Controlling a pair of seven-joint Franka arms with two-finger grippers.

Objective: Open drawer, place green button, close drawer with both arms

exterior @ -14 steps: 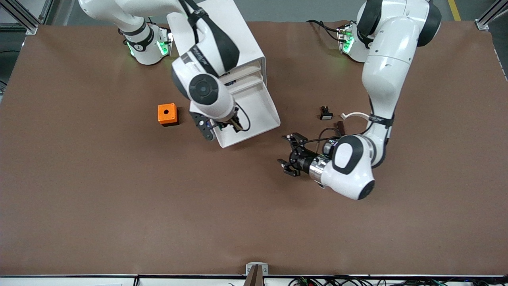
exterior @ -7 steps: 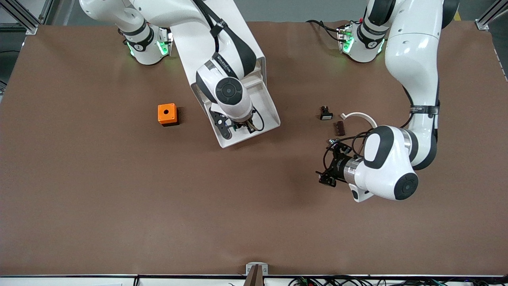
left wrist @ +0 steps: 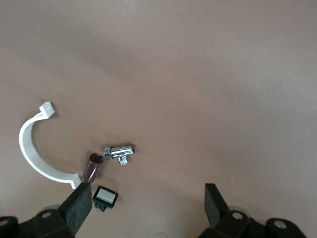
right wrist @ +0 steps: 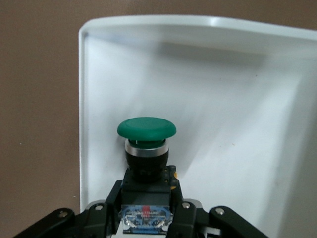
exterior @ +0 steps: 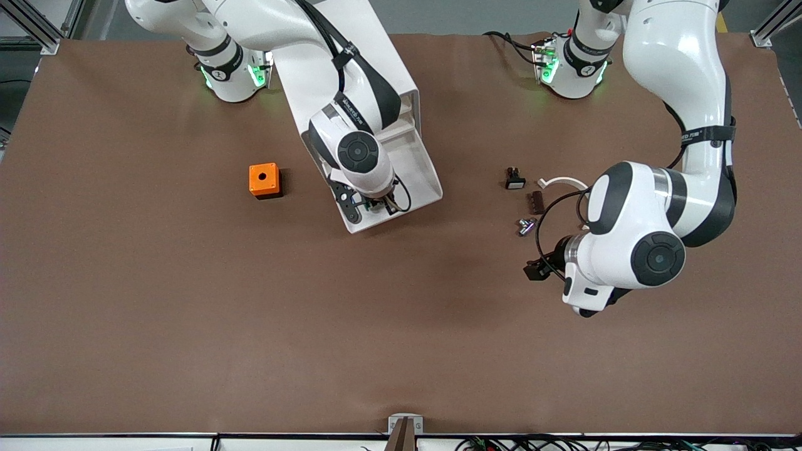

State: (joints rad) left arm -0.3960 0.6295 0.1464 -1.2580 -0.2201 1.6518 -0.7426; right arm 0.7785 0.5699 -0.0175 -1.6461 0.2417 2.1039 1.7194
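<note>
Here the right gripper holds the button by its black body, the jaws closed on both sides of it, directly over the open white drawer. The green cap points sideways over the drawer floor, so the step in hand appears to be the placing. To do it well, the right arm should probably lower the button until its body is close to the smooth floor, away from the raised walls, and only then open the fingers, because the round mushroom cap could make it roll or tip if it drops from a height. The drawer looks like glossy hard plastic with rounded corners, so a dropped part may slide.

The left gripper hangs over bare brown table toward the left arm's end, with its jaws wide apart and nothing between them; this arm is moving. Near it lie a white curved clip, a small dark cylinder, a shiny metal part and a black switch with white cap. An orange cube with a hole stands toward the right arm's end.
</note>
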